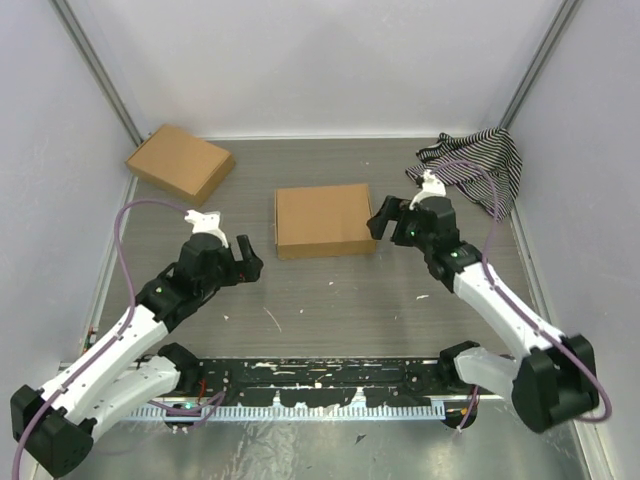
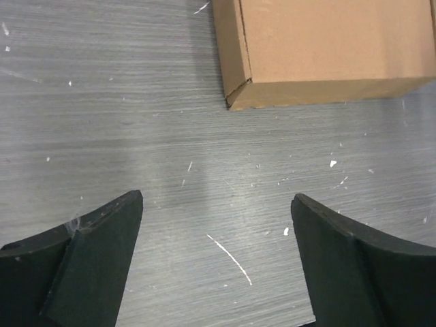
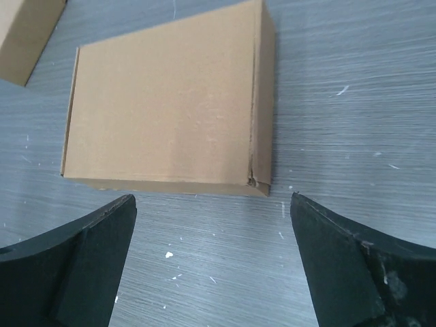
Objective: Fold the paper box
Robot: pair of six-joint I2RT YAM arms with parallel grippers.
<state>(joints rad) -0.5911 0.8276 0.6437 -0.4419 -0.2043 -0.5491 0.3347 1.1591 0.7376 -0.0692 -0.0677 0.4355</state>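
The paper box (image 1: 323,220) lies closed as a shallow brown rectangular box in the middle of the table. It also shows in the left wrist view (image 2: 327,48) and in the right wrist view (image 3: 167,109). My left gripper (image 1: 250,265) is open and empty, well above the table just left of the box's near left corner; in its own view (image 2: 216,197) only bare table lies between the fingers. My right gripper (image 1: 380,222) is open and empty beside the box's right edge; in its own view (image 3: 212,197) the box lies just beyond the fingertips, apart from them.
A second, fully formed brown cardboard box (image 1: 180,163) sits at the back left, its corner also in the right wrist view (image 3: 27,27). A black-and-white striped cloth (image 1: 480,165) lies at the back right. White walls enclose the table on three sides.
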